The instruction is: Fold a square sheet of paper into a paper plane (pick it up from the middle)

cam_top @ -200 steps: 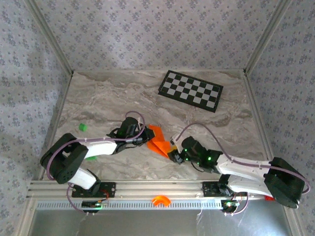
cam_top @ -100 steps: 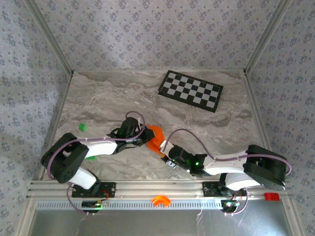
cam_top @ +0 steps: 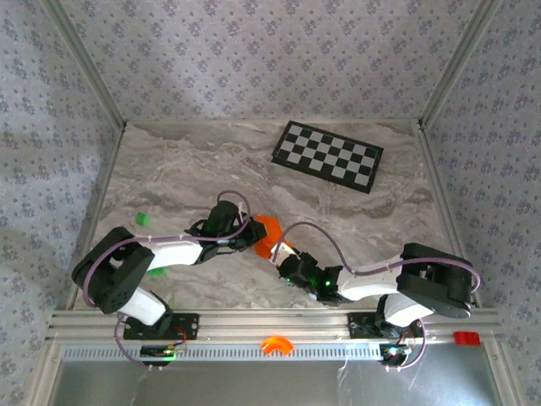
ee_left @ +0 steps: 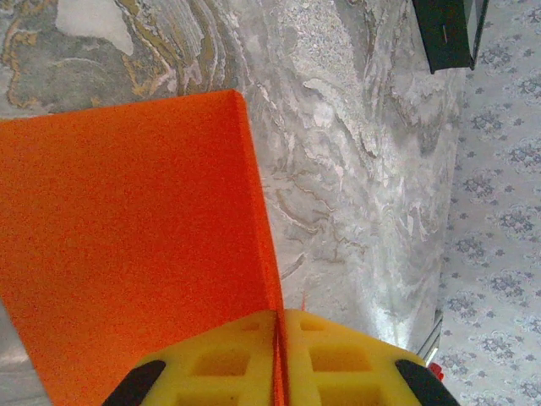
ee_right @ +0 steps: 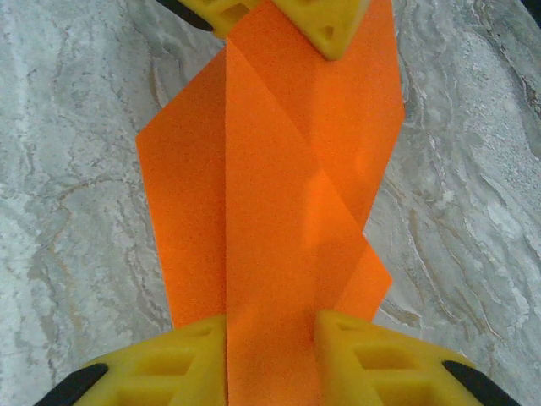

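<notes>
While the left gripper (ee_left: 277, 342) pinches shut on the far end of the square sheet of paper (ee_right: 279, 194) — now an angular, creased shape over the near half of the marble table (cam_top: 169, 169) — the right gripper (ee_right: 270, 359) sits at the near end. Its jaws are partly open astride the centre crease (ee_right: 226, 211), which runs gripper to gripper.

The top camera looks down from above and behind the arm bases, far enough back to take in the whole table (cam_top: 186, 169) up to the back wall. Each wrist camera looks forward along its own fingers, at the left end effector (ee_left: 279, 321) and the right end effector (ee_right: 270, 326), from very close above the table. All three views share the orange paper (cam_top: 265, 233).
</notes>
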{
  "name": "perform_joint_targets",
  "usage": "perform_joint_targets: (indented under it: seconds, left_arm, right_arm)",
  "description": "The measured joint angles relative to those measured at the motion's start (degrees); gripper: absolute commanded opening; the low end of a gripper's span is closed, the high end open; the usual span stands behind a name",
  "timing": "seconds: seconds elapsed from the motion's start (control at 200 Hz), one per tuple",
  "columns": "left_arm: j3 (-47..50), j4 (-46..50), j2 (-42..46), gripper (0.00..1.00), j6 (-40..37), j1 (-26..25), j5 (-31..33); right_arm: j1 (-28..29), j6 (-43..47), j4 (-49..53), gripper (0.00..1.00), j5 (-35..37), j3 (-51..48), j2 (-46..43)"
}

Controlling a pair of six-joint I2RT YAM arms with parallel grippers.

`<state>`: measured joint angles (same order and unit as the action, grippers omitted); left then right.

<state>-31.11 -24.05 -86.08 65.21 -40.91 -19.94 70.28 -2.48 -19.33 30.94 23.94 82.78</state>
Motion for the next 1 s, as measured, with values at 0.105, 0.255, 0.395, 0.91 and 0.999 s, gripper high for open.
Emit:
perform_joint_targets:
  seconds: [0.105, 0.255, 0.395, 0.91, 0.999]
  left_arm:
    - [-0.15, -0.02, 0.00, 0.11, 0.00, 0.02, 0.02]
    - [-0.15, 0.00, 0.00, 0.12, -0.02, 0.00, 0.02]
    - [-0.15, 0.00, 0.00, 0.20, 0.09, 0.00, 0.02]
    - [-0.24, 1.57, 0.02, 0.38, 0.22, 0.44, 1.16]
    - [-0.50, 2.38, 0.02, 0.40, 0.22, 0.85, 1.31]
  right_arm:
    - [0.00, -0.59, 0.02, 0.25, -0.04, -0.04, -0.02]
    - [-0.02, -1.33, -0.02, 0.18, -0.74, -0.28, -0.02]
    - [-0.35, -2.75, -0.22, 0.12, -1.86, -0.83, -0.04]
    - [-3.37, -5.68, -2.21, 0.08, -6.62, -3.19, -2.89]
    - [-3.67, -5.68, -2.73, 0.09, -7.74, -3.41, -2.91]
